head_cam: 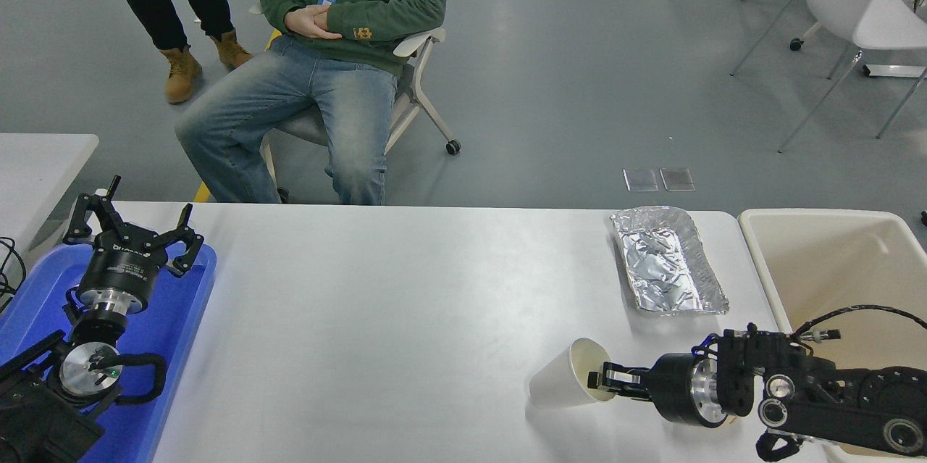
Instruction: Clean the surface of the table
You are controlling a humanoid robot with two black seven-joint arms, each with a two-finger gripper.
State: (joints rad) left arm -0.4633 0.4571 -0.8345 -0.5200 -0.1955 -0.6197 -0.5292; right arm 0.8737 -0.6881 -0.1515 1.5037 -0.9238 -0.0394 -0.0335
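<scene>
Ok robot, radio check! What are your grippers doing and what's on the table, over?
Right gripper pinching the paper cup rim, cup tilted. Left gripper open, parked over blue tray. Foil tray on table surface.

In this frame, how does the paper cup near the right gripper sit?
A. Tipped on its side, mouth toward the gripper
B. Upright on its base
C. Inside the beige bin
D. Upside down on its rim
A: the paper cup lies tilted on the table, its open mouth facing the right gripper, whose fingertips sit at the rim.
</scene>
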